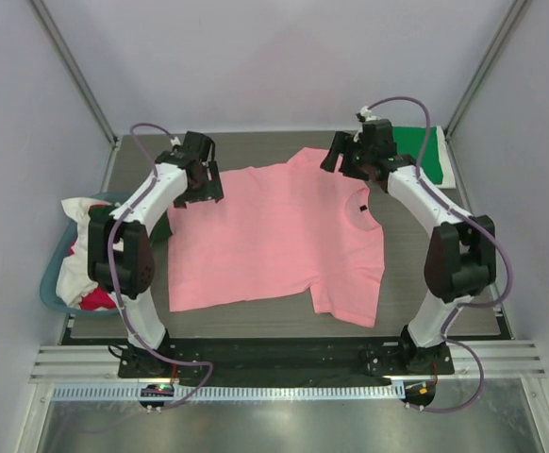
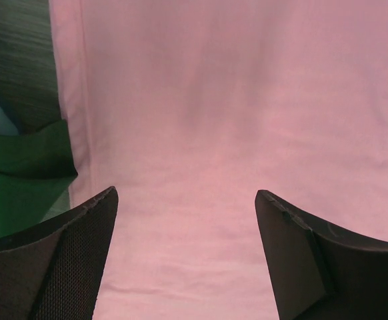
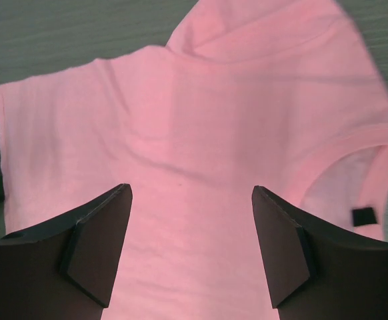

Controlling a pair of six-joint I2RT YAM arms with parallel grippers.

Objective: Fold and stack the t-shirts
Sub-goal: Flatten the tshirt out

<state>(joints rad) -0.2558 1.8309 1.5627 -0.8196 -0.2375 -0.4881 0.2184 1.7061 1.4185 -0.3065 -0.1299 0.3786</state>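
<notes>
Salmon-pink t-shirt (image 1: 274, 236) lies spread flat on the grey table (image 1: 256, 142), its neck toward the right side and its hem toward the left. One sleeve points to the far edge and the other to the near edge. A dark neck label (image 1: 361, 207) shows inside the collar.

The left arm rises from its base at the near edge, bends at a dark elbow beside the tub, and sends its white forearm forward and inward. The left gripper (image 1: 204, 193) hangs over the shirt's far hem corner. In the left wrist view its fingers (image 2: 81, 247) stand wide apart with only pink cloth below them and nothing between them (whether the tips touch the fabric cannot be told).

The right arm mirrors it: base at the near edge, elbow out to the right, forearm slanting forward and to the left. The right gripper (image 1: 336, 162) sits above the far sleeve, near the collar. Its fingers (image 3: 94, 247) are likewise spread, framing the shoulder area and holding nothing.

A bright green t-shirt (image 1: 425, 156) lies folded at the far right corner, just behind the right wrist. The teal tub (image 1: 53, 283) at the table's left edge holds white (image 1: 78, 209) and red (image 1: 95, 300) cloth.
</notes>
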